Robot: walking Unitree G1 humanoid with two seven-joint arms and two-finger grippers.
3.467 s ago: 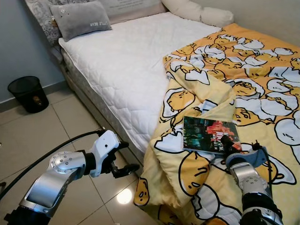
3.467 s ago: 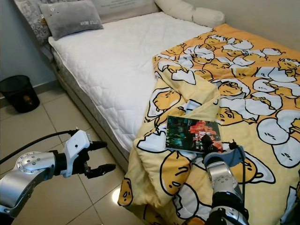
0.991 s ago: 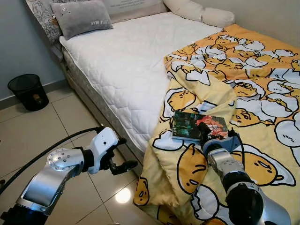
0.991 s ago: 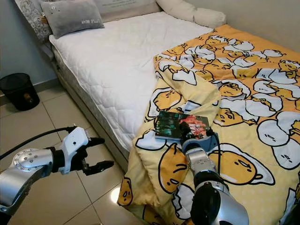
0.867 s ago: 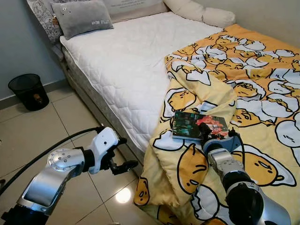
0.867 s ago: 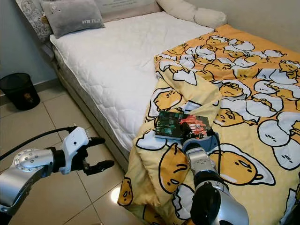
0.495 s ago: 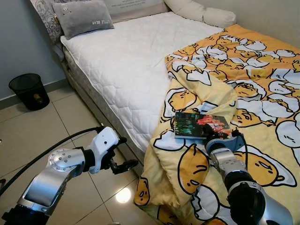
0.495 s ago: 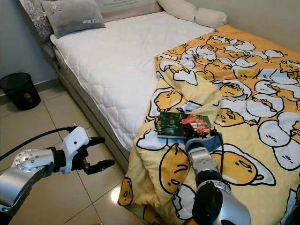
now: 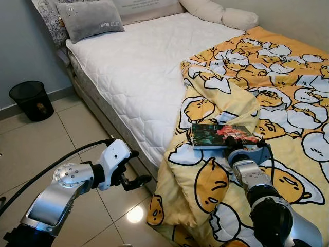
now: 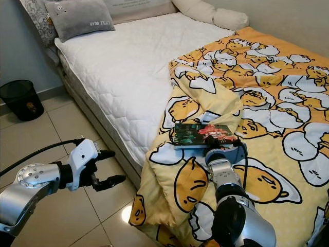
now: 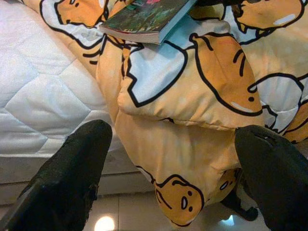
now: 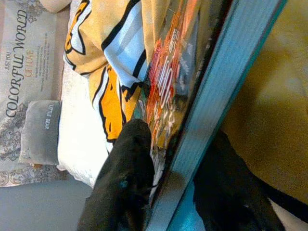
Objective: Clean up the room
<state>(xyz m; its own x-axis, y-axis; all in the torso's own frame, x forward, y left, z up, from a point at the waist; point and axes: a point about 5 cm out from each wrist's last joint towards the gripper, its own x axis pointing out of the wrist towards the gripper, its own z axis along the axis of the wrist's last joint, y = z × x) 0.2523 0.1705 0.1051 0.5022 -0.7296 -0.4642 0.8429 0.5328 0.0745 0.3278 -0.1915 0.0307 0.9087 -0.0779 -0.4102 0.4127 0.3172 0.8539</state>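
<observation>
Yellow cartoon-print blanket (image 9: 267, 98) on the bed (image 9: 139, 67) carries a book (image 9: 218, 135); the right hand (image 9: 237, 145) pinches its near edge. The left hand (image 9: 134, 167) hovers spread above the floor (image 9: 31, 144).

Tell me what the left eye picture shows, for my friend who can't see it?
The robot's right gripper pinches the near edge of a book lying on a yellow cartoon blanket on a bed. Its left gripper hangs open over the tiled floor, and a black bin stands by the wall.
</observation>
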